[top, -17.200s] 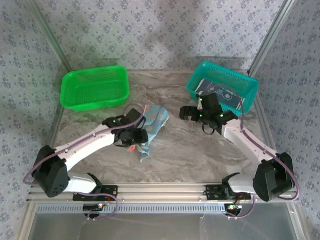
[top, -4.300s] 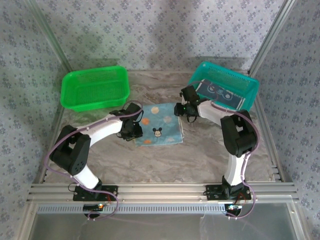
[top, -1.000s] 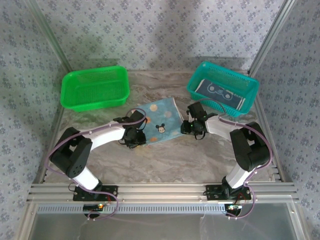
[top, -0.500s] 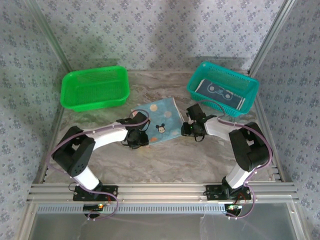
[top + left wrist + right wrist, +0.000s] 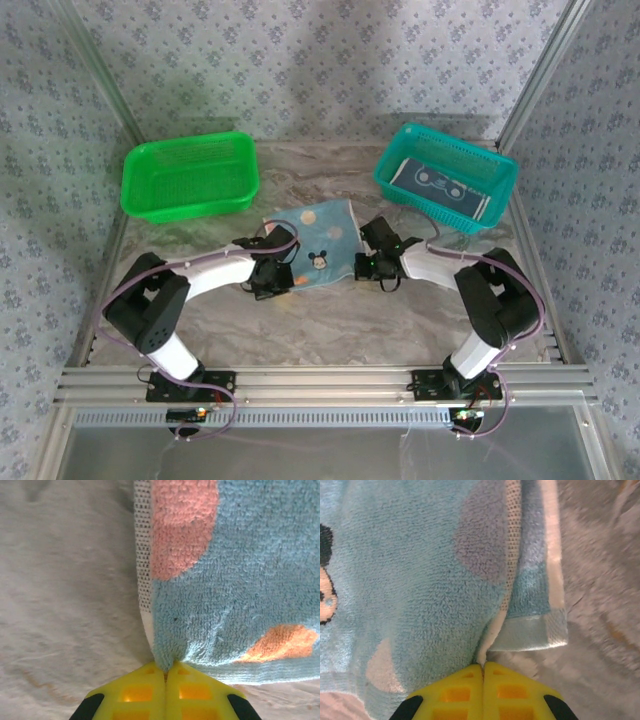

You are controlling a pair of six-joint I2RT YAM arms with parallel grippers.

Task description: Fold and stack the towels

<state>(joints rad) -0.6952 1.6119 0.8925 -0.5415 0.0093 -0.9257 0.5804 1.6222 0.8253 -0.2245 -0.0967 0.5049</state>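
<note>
On the marbled table (image 5: 330,320), the fluffy blue terry towel (image 5: 322,232) lies centred, flat. The left gripper (image 5: 165,672) and right gripper (image 5: 483,667), agape a second ago, now pinch its near corners tight, yellow tips together, the pile puckering there.

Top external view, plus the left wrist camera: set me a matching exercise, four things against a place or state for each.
Things
1. green basket
2. teal basket
3. light blue towel
4. left gripper

Places or states
A. shut on the towel's corner
B. far right, with a dark cloth inside
C. far left, nothing seen inside
D. lying on the table, in the middle

Pairs: 1-C, 2-B, 3-D, 4-A
</note>
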